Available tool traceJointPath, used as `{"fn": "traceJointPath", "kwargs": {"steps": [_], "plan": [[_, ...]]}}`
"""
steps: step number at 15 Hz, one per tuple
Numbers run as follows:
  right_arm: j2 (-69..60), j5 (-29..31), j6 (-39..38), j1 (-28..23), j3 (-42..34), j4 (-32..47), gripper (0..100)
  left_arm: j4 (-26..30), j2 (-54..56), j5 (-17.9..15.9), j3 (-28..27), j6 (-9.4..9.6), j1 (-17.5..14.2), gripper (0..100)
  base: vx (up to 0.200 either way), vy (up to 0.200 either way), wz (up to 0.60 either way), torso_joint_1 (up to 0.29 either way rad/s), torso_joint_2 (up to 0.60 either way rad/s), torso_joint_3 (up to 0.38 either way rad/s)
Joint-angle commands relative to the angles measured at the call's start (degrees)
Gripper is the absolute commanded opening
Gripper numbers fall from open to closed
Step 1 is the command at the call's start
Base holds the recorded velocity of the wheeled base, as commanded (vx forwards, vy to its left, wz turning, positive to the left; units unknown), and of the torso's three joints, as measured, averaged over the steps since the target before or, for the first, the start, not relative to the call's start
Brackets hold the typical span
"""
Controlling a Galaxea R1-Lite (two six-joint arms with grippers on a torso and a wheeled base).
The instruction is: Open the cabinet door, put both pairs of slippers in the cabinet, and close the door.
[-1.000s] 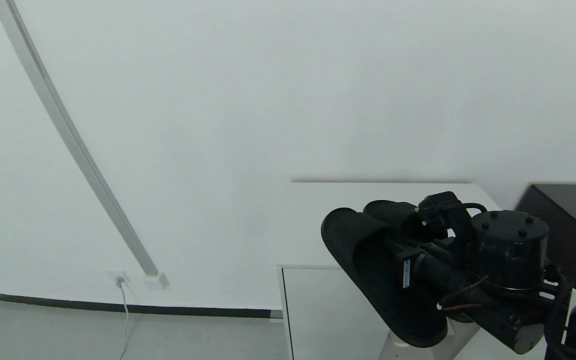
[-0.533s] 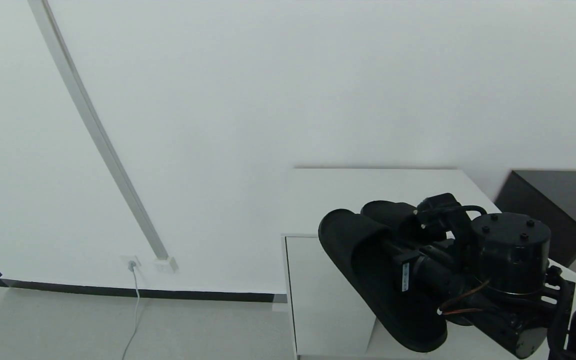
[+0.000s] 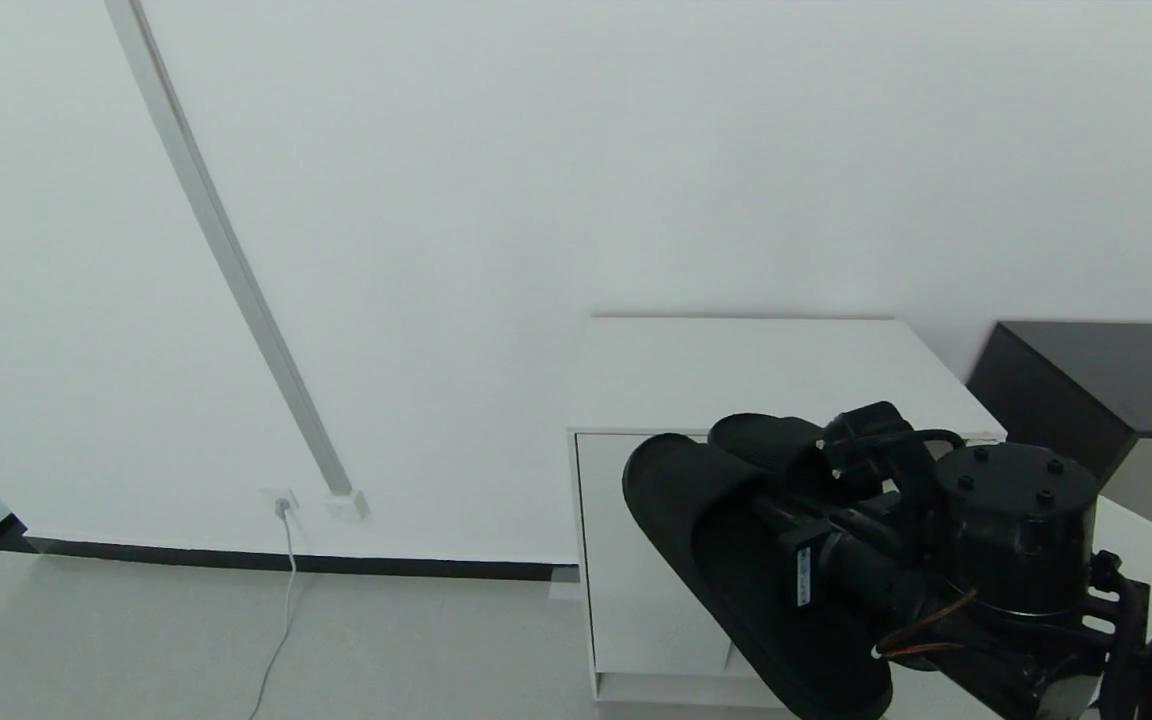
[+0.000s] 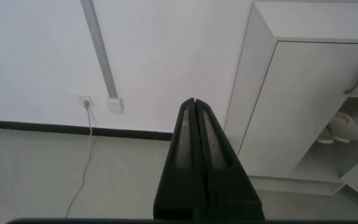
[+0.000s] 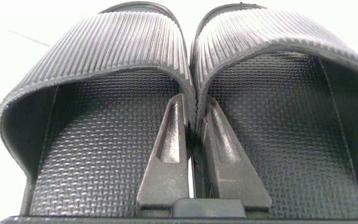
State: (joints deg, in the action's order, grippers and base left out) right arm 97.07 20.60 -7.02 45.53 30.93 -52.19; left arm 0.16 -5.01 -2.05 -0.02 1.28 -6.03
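The right gripper was closed on the inner edges of the black slippers, probably to carry both as one, in front of the white cabinet. The left gripper was closed and empty. A pale pair already lay inside.

Wall socket beside grey conduit
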Motion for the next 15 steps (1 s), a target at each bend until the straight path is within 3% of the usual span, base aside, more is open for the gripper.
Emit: {"fn": "traceJointPath", "kwargs": {"steps": [1,7,15], "plan": [[0.13,0.05,-0.01,0.52,-0.25,-0.02,0,0.02,-0.09,0.03,-0.06,0.04,-0.03,0,0.0,0.0,0.0,0.0,0.0,0.0],[0.4,0.05,-0.01,0.43,-0.52,-0.02,0,0.02,-0.09,-0.06,0.02,0.04,-0.03,0,0.0,0.0,0.0,0.0,0.0,0.0],[0.57,0.4,-0.1,0.17,-0.52,-0.02,0,0.02,-0.09,-0.06,0.02,0.04,-0.03,0,0.0,-0.2,0.0,0.003,0.0,0.002]]}}
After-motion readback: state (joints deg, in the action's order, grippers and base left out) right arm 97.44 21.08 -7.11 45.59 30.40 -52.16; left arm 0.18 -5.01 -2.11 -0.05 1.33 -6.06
